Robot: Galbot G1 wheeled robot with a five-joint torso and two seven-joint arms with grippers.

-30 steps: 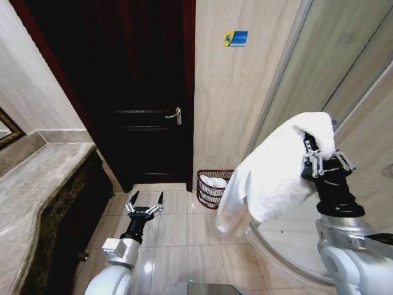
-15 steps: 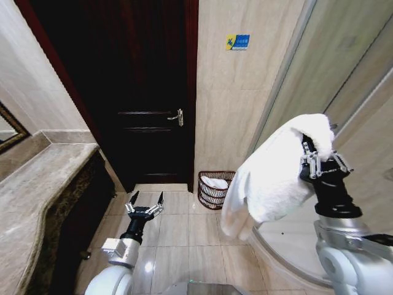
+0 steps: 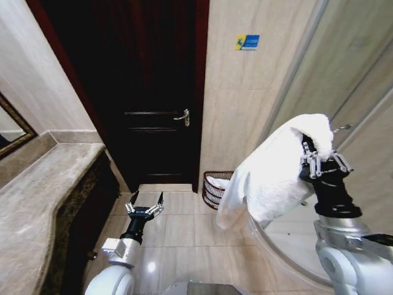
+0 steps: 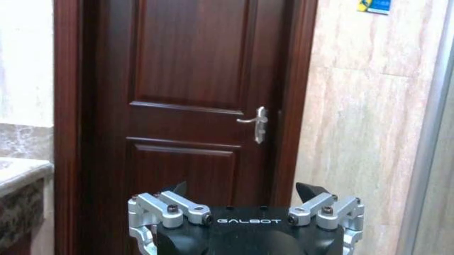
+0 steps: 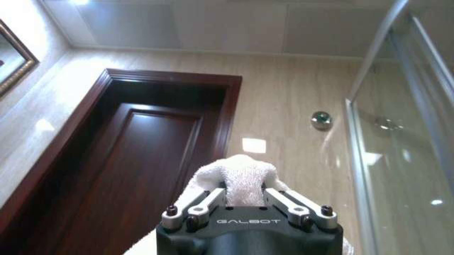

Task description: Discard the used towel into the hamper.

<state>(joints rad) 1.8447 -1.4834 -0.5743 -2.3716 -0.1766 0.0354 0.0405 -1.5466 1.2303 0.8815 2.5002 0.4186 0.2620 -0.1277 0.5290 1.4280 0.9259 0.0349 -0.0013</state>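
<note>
White towel (image 3: pixel 270 175), thick looped terry, draped in soft folds and hanging in the air above and just in front of the hamper (image 3: pixel 215 189). Likely light, limp and a little grippy; bunches rather than holds shape, so best pinched at a gathered fold, as here, with the loose tail left to dangle. Low risk of slipping, some risk of the tail catching the hamper rim.

Right gripper (image 3: pixel 318 161) raised high, above and to the right of the hamper, fingers clamped on a bunched ridge of the towel; in the right wrist view, a tuft of cloth squeezed between the two fingers (image 5: pixel 207 203).

Hamper on the tiled floor against the beige wall, partly hidden behind the towel: dark reddish-brown open weave, something white already inside.

Dark wooden door (image 3: pixel 147 110) just left of the hamper. Left gripper (image 3: pixel 144 203) low, left of the hamper, fingers spread apart, holding nothing.
</note>
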